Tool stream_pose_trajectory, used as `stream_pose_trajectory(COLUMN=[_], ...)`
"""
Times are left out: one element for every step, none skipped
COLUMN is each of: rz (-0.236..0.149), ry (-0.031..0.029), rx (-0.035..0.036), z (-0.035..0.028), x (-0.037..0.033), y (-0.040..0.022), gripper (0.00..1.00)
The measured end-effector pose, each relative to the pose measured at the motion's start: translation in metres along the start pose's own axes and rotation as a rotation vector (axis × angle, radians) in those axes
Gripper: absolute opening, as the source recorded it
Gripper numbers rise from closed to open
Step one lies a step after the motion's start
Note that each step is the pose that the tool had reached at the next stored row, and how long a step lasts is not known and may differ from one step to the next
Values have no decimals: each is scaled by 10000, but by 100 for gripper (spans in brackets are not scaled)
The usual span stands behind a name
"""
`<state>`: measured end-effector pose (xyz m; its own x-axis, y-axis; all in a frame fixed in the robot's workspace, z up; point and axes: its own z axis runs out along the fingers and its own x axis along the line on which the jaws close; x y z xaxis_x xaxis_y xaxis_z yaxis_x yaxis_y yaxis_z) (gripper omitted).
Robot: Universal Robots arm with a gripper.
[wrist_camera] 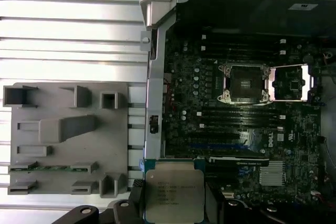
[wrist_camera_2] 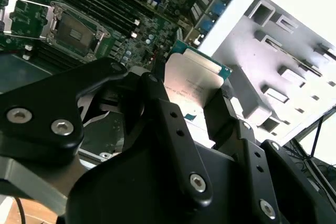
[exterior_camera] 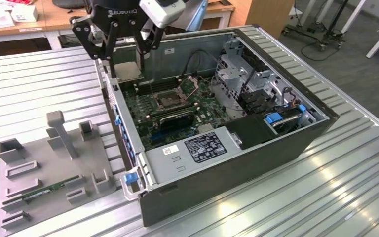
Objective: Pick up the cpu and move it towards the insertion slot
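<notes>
- The claw (exterior_camera: 129, 69) hangs above the far edge of the open computer case (exterior_camera: 242, 163), toward the exterior view's left, closed on the chip (exterior_camera: 128, 70), which it holds clear of the board.
- In the second wrist view the chip (wrist_camera_2: 191, 80) sits between two black fingers (wrist_camera_2: 223, 111) that press on opposite edges; its pale metal face and teal rim show.
- In the first wrist view the chip (wrist_camera: 174, 196) appears as a silvery square with a teal border, held over the case's side wall where wall and green circuit board (wrist_camera: 194, 129) meet.
- The socket (wrist_camera: 245, 83) lies on the board well apart from the chip: a silver square frame with a dark centre, its hinged cover (wrist_camera: 292, 82) folded open beside it.
- In the exterior view the socket (exterior_camera: 168, 101) sits near the board's middle, nearer the camera than the claw.
- A grey parts holder (exterior_camera: 51, 173) rests on the ribbed metal table (exterior_camera: 38, 84) beside the case, toward the exterior view's left; a green memory stick (exterior_camera: 45, 190) lies in one of its grooves.
</notes>
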<state>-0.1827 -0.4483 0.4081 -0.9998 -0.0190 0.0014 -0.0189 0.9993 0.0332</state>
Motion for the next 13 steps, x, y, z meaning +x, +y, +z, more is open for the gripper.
stream_pose_trajectory(rz=[-1,-2,-2,-1,0,-1,-1,-2,-1,0,0,-1,-2], ry=[0,-1,0,0,-1,0,0,-1,0,0,0,0,0], rx=[-1,-1,0,0,-1,0,0,-1,-1,-1,0,-1,-1], z=[1,1,1,1,2,2,3,4,4,4,5,6,6], x=[-33,-66,-98,-130,-166,-199,-232,-265,-298,-332,-366,-404,-439], y=[-1,-1,-2,-3,-3,-4,-5,-5,-6,-7,-7,-8,-9], gripper=[54,54,54,54,54,54,54,54,54,54,54,54,54])
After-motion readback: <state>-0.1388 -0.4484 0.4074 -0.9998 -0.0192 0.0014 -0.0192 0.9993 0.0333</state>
